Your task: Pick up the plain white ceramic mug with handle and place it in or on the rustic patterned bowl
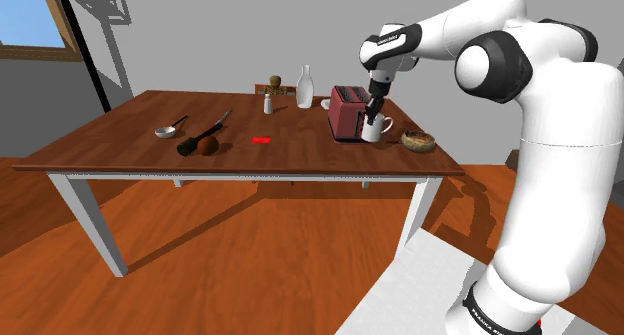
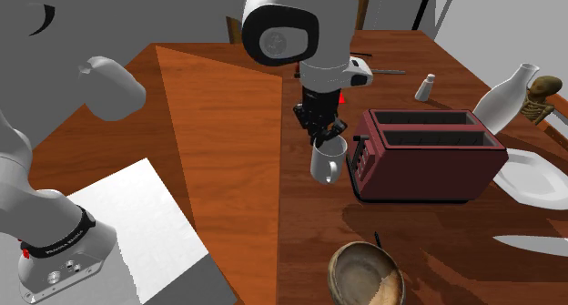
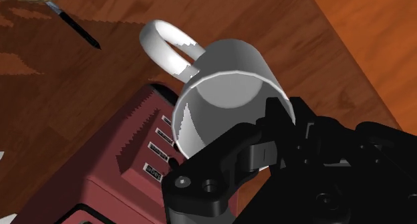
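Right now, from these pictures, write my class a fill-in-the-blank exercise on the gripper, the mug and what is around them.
The gripper grips the white mug by its ____.
The mug is right beside a red ____.
The bowl sits on a brown ____.
Missing words: rim; toaster; table.

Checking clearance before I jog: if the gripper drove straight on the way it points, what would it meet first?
The gripper points down, clasping the white mug by its rim; beyond that, probably bare tabletop beside the red toaster.
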{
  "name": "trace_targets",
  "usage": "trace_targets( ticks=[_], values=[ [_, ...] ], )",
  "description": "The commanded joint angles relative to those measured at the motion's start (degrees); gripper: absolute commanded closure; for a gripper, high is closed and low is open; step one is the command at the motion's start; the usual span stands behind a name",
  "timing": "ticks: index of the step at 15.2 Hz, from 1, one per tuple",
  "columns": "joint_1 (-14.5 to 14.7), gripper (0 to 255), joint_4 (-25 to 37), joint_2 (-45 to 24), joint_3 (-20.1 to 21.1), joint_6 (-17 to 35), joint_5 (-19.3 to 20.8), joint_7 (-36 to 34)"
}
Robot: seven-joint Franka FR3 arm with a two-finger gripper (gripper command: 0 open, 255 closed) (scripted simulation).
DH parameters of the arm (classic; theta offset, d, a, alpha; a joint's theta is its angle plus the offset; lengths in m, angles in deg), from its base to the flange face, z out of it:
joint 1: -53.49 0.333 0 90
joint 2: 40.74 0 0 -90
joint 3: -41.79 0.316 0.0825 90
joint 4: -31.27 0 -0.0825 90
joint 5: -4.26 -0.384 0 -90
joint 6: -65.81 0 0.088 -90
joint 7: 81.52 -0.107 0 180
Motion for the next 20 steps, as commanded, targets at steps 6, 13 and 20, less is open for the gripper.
trace_targets(
  ticks=[6,13,20],
  values=[
    [-0.1,255,4.3,0.9,-0.3,-5.1,0.6,-0.5],
    [-0.5,255,9.7,0.9,-0.4,-10.5,0.7,-0.8],
    [-4.3,255,13.5,0.4,-2.0,-14.2,-0.1,3.9]
  ],
)
